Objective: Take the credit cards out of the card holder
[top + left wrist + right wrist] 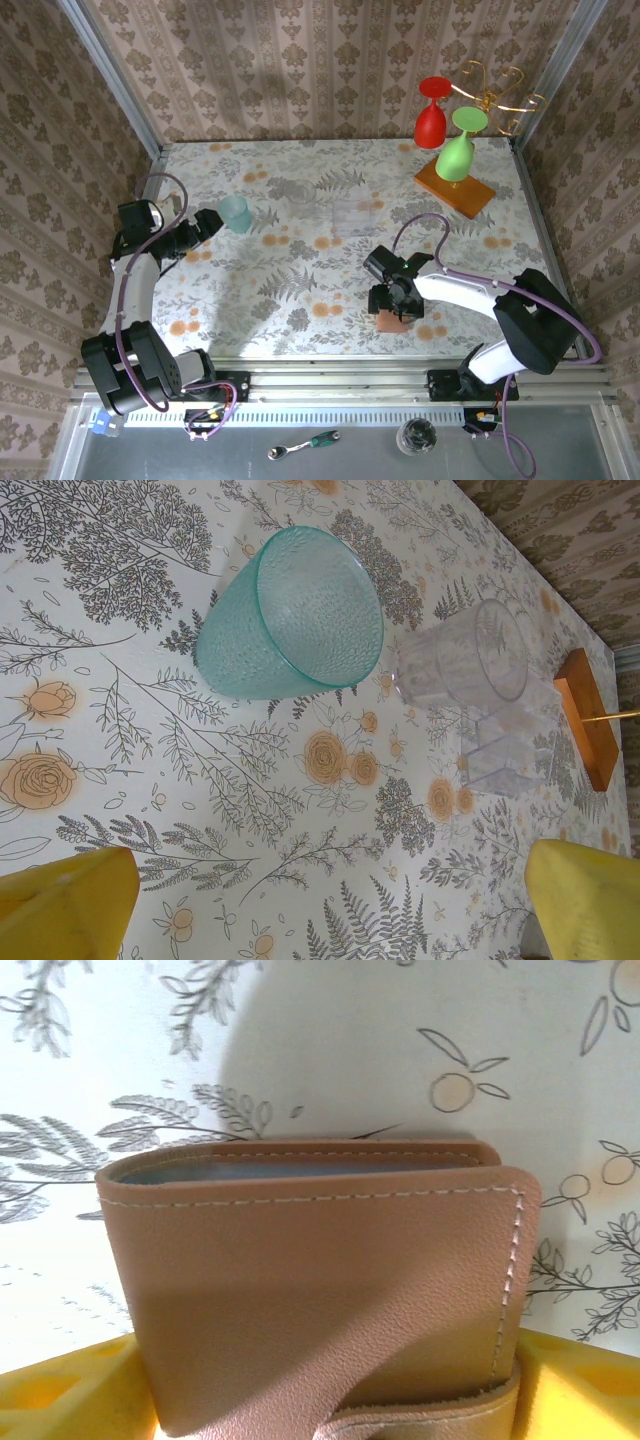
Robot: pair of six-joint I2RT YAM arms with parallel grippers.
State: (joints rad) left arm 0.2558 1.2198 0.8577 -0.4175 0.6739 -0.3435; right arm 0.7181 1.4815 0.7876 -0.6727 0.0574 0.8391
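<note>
The tan, leather-like, stitched rectangular card holder (320,1290) lies folded shut on the floral-printed table (300,290), right of centre and near the front edge. It sits directly under the right gripper (392,305).

**Handling.** We judge the holder light, soft and pliable: the cover will flex under pressure and may slide on the smooth cloth. We would take hold across the two short edges, clear of the fold, so that the open edge stays free. The credit cards are hidden inside the closed cover. We expect them to be thin, stiff and slick.

**End effectors.** The right gripper's yellow fingers (60,1390) flank the holder on both sides. We cannot tell whether they press on it. The left gripper (325,905) stands spread wide and grasps nothing. It faces a teal dimpled plastic cup (290,625).

**Views.** The right wrist view resolves the stitching and a grey-blue lining sliver along the upper edge. The top view gives the holder's place on the table.
</note>
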